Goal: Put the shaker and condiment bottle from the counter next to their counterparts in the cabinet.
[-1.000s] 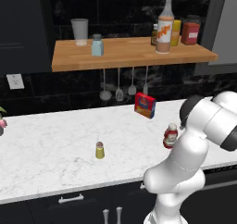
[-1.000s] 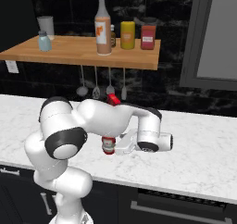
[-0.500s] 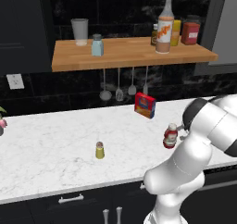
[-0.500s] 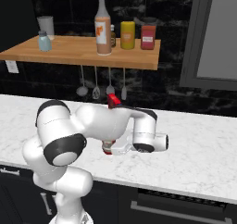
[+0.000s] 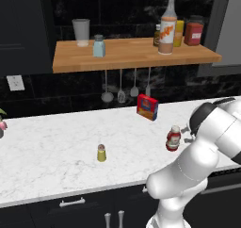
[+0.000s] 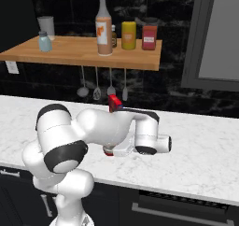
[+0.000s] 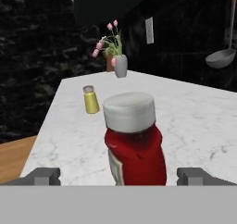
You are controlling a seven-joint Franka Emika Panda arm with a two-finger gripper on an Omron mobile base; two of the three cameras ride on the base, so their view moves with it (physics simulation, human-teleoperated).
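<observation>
Upright on the counter (image 5: 56, 156), the condiment bottle (image 7: 134, 144) stands just ahead of the spread fingertips (image 7: 44, 176) of the open gripper (image 7: 118, 177), untouched. Bare marble lies all around it; the shaker (image 5: 101, 152) stands well apart, farther from the arm. Above, the cabinet (image 5: 136, 57) holds the counterparts (image 5: 166, 27), a cup and jars.

Flanking base views; hand view near counter (image 7: 194, 121).

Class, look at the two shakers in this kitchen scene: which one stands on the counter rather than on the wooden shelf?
The yellow-green shaker stands on the marble counter. The pale blue shaker sits up on the wooden shelf.
</observation>
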